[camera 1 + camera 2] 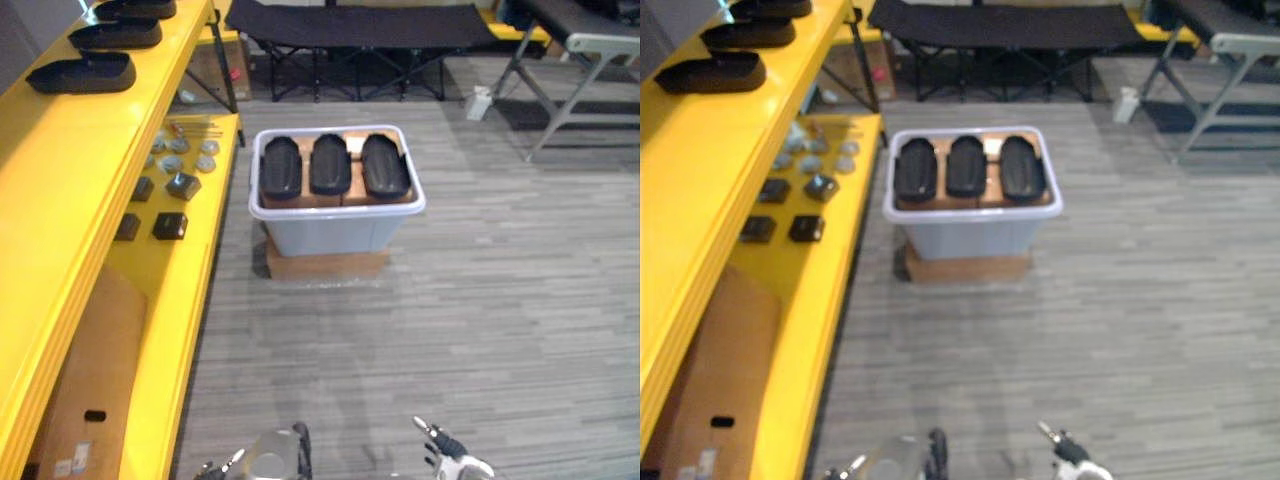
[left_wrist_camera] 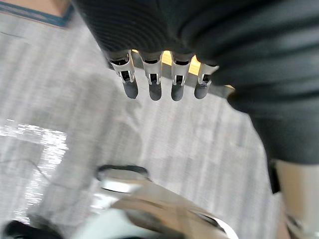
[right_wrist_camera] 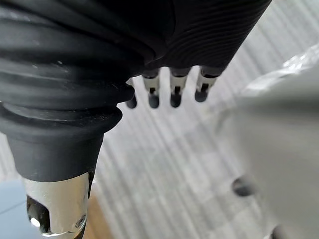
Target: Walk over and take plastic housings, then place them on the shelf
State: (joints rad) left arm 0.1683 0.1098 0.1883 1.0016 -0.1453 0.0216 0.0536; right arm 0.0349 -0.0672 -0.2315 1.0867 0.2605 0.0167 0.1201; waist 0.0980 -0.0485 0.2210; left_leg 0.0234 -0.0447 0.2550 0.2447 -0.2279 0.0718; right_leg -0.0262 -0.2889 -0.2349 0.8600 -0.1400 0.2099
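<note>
Three black plastic housings [image 1: 281,167] [image 1: 330,163] [image 1: 384,165] lie side by side in a pale grey tub [image 1: 335,212] that stands on a cardboard box [image 1: 325,265] on the floor, straight ahead. To the left runs a yellow shelf [image 1: 90,180]; on its top board lie more black housings [image 1: 84,72] [image 1: 118,33]. My left hand [image 1: 222,466] and right hand [image 1: 447,450] hang low at the near edge, well short of the tub. In the wrist views, the left hand [image 2: 154,82] and the right hand [image 3: 175,89] have straight fingers over bare floor and hold nothing.
Small dark and grey parts [image 1: 170,225] lie on the lower yellow board, with a flat cardboard sheet [image 1: 95,380] nearer me. A black folding cot [image 1: 360,25] stands behind the tub, and a grey-legged bench [image 1: 590,45] at the back right. A white bottle [image 1: 480,103] stands on the floor.
</note>
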